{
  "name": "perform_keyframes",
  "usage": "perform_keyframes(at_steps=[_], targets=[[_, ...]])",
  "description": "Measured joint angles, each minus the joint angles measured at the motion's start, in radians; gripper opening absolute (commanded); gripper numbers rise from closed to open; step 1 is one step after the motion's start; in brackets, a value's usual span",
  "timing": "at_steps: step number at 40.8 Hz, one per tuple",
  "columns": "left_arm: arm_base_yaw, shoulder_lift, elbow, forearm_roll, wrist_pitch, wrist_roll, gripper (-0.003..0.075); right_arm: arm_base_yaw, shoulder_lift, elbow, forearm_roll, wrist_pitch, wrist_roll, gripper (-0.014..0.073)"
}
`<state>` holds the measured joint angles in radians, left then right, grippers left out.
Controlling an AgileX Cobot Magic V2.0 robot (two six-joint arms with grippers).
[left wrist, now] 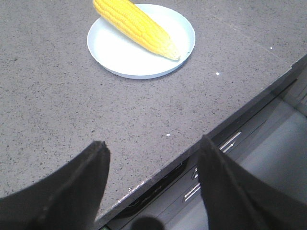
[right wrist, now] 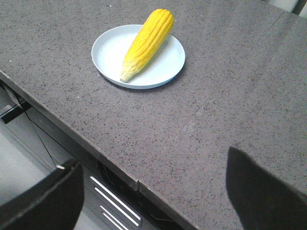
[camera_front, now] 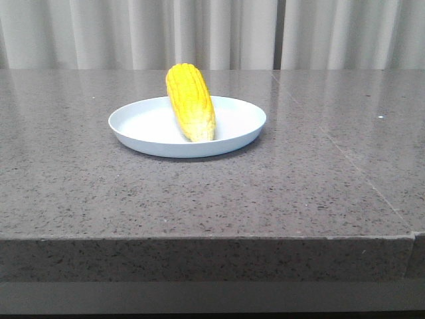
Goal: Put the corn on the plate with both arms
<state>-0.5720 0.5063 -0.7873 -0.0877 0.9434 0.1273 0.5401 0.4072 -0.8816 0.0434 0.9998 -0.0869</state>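
The corn (camera_front: 190, 102) lies on the plate (camera_front: 139, 126), and the plate sits on a grey speckled stone table (camera_front: 212, 193). In the front view the cob runs from the plate's far rim toward its near side. Its paler tapered tip rests inside the near rim, while its blunt end rises over and past the far rim. No arm shows in that view. Behind the table hangs a pale curtain (camera_front: 212, 33).

In the left wrist view the left gripper (left wrist: 153, 187) stands partly open with nothing between its black fingers (left wrist: 72, 191). The gap between them frames the table's edge and a bare stretch of stone. The plate (left wrist: 120, 55) and the corn (left wrist: 136, 26) sit well ahead of the jaws, clear of both fingertips, with the cob's tip pointing toward the table edge.

In the right wrist view the right gripper (right wrist: 151, 191) is spread wide and holds nothing. One finger (right wrist: 45, 201) hangs off the table's edge, above what look like drawer fronts (right wrist: 115, 206), and the other is over the stone. The plate (right wrist: 165, 64) and corn (right wrist: 146, 43) lie well ahead of these jaws too, touching neither finger.
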Motion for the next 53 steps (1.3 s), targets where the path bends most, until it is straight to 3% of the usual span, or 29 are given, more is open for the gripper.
perform_keyframes(at_steps=[11, 15, 18, 26, 31, 53], targets=[[0.000, 0.000, 0.000, 0.000, 0.000, 0.000, 0.0404, 0.000, -0.021, 0.014, 0.000, -0.002, 0.000, 0.0625], [0.000, 0.000, 0.000, 0.000, 0.000, 0.000, 0.0349, 0.000, -0.021, 0.021, 0.000, -0.009, 0.000, 0.0598], [0.000, 0.000, 0.000, 0.000, 0.000, 0.000, 0.0282, 0.000, -0.021, 0.021, 0.000, -0.018, 0.000, 0.0514], [0.000, 0.000, 0.000, 0.000, 0.000, 0.000, 0.0062, 0.000, -0.021, 0.021, 0.000, -0.027, 0.000, 0.0092], [0.000, 0.000, 0.000, 0.000, 0.000, 0.000, -0.0020, 0.000, -0.021, 0.021, 0.000, -0.032, 0.000, -0.0092], [0.000, 0.000, 0.000, 0.000, 0.000, 0.000, -0.0020, 0.000, -0.021, 0.021, 0.000, -0.036, 0.000, -0.0087]])
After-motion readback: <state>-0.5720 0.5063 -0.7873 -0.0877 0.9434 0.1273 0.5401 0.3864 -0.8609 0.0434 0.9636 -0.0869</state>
